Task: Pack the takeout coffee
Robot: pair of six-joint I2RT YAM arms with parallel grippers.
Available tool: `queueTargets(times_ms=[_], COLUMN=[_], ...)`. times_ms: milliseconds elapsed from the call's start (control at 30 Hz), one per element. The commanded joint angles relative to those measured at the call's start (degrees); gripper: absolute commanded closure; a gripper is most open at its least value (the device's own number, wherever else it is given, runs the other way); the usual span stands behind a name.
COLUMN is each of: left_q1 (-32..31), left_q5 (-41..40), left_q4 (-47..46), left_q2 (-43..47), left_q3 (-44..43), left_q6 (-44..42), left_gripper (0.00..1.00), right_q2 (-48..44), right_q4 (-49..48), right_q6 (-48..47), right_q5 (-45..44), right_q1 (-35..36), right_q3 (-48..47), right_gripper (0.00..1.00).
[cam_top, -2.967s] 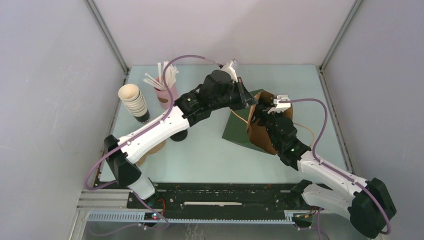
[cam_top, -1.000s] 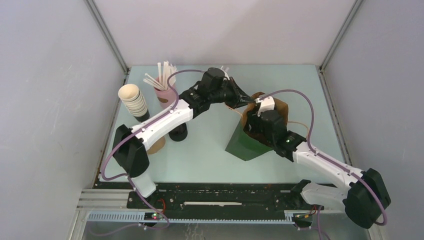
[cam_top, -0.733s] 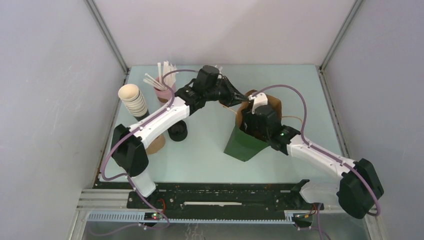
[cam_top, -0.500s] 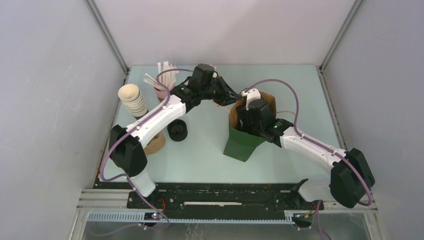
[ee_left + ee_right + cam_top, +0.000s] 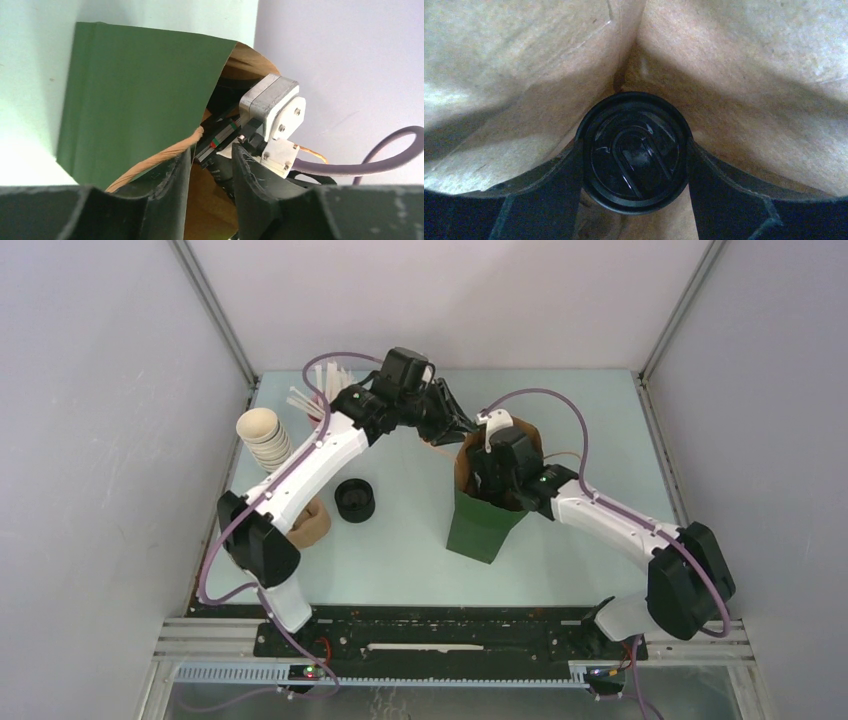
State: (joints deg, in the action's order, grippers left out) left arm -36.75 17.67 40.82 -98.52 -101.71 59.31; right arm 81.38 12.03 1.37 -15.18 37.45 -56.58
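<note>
Right claw (image 5: 634, 155): clamped on the coffee (image 5: 634, 142), one finger on each side just under the lid rim. Cup is upright, lid facing my wrist cam.

Coffee is inside the bag (image 5: 483, 528), well below the mouth, with brown walls all round it. I can't tell whether its base touches the bag floor; the lid hides everything below.

Left claw (image 5: 212, 152): narrow gap, nothing in it. It sits at the bag mouth, with the twine handle (image 5: 150, 162) just beside one finger. So nothing is bracing the bag now except my right arm inside it.

Risks from here:
- If I let go with the cup off the floor, it drops, lands crooked and tips. The lid may pop, and that means a spill in the bag.
- The bag walls fold in close behind the cup. A crease under the base would leave it leaning.
- My right fingers fill much of the bag's width. If I pull out fast or off-axis, they drag a wall and the light bag lifts or topples on the table (image 5: 400, 540).
- The handle could snag my left finger on retreat and yank the rim sideways.
- If I open the right fingers too wide inside, they push the walls out and shift the bag.
</note>
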Motion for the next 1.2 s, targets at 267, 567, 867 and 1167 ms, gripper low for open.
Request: queueTargets(times_ms=[267,567,867,1167], left_q1=[0.1,1.8,4.1,4.7], left_q5=[-6.1,-7.7,-7.2,-7.7], left_q4=[18.6,20.5,20.3,20.6], left_q2=[-6.1,-4.4,-0.5,1.8], left_q3=[-20.7,-24.8,-25.9,-24.3], left_q6=[-13.4,-16.0,-15.9,-16.2], left_gripper=[0.48,0.33,0.29,0.28], right_q2=[7.6,12.7,16.0,21.7], right_q4=[16.4,23.8,25.1,27.1], right_q6=[3.9,5.8,5.7,6.0], right_q5=[8.0,9.4,10.3,11.5], right_q1=[0.2,-0.5,-1.6,-1.4], right_q3=[-1.0,-4.3,-4.4,-5.2], right_gripper=[0.82,0.81,0.81,0.79])
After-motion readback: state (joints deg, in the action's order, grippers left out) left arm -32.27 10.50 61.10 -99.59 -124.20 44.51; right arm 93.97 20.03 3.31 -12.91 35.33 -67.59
